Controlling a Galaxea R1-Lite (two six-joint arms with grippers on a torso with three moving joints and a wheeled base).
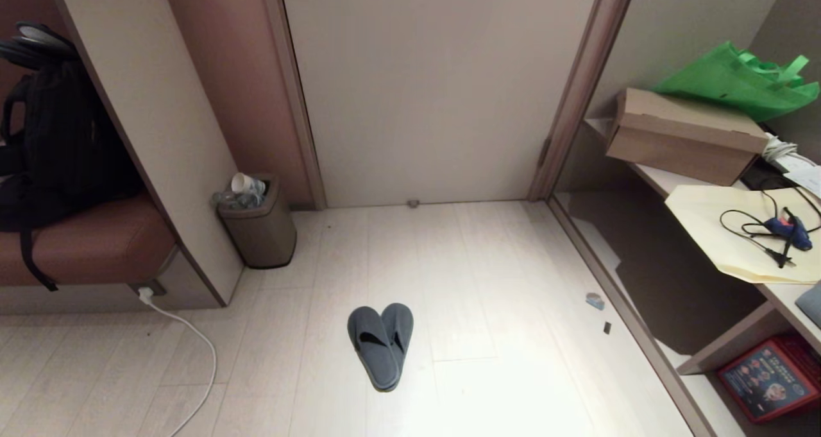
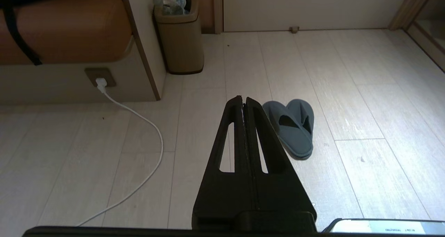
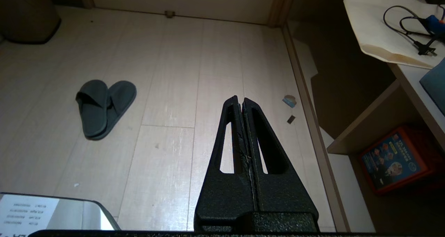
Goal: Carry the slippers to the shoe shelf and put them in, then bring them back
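Black plastic fingers fill the foreground of both wrist views: the left end effector [image 2: 242, 98] and the right end effector [image 3: 240, 98] each have their fingers pressed together, and neither has hold of anything. Neither arm appears in the head view.

Two slippers [image 1: 380, 345] lie on the pale wood floor [image 1: 513, 360], dark grey, one overlapping the other so that the heels merge and the toes splay apart; where one sole ends under the other is hidden. In the left wrist view the left end effector's finger covers the edge of the nearer toe.

Left of the slippers and further off, one white cable [image 1: 192, 353] runs to a wall socket, and one brown bin [image 1: 260, 225] stands beyond it, holding a paper cup. Right of the slippers, a low open cubby [image 1: 641, 257] sits in shadow under the bench [image 1: 667, 180]; its interior is hard to make out. One red box [image 1: 770, 376], cut off by the frame edge, is clearer in the right wrist view.
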